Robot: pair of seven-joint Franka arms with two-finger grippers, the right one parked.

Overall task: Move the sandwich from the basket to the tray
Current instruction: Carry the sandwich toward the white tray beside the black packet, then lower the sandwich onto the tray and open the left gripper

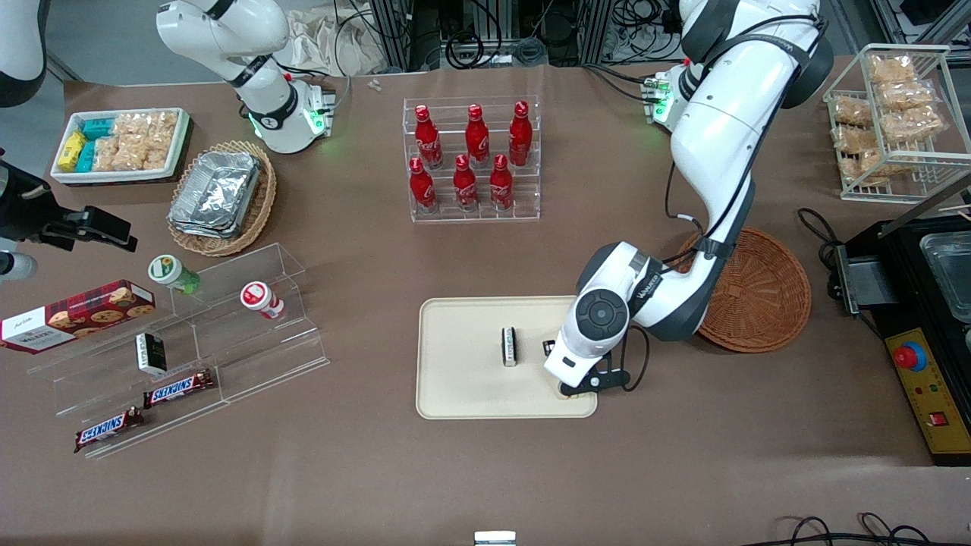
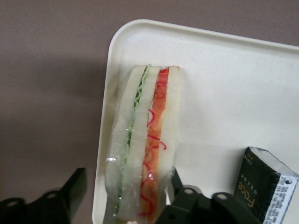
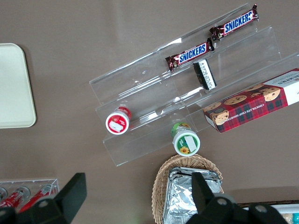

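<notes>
— Over the tray [image 1: 463,387], at its corner nearest the basket's end, I have the gripper [image 2: 126,205] low. Is it holding?

— Its fingers [image 2: 70,196] stand spread on either side of the sandwich [image 2: 145,149], which lies along the tray's rim, near a small dark box [image 2: 264,184]. The basket [image 1: 762,292] sits just beside the tray.

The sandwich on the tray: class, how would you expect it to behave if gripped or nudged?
The sandwich is probably soft: thick white bread may squash under a firm grip. Its clear wrap looks glossy, so likely slippery. Standing on edge near the tray's rim, between the open claw's fingers, it might tip if nudged.
</notes>
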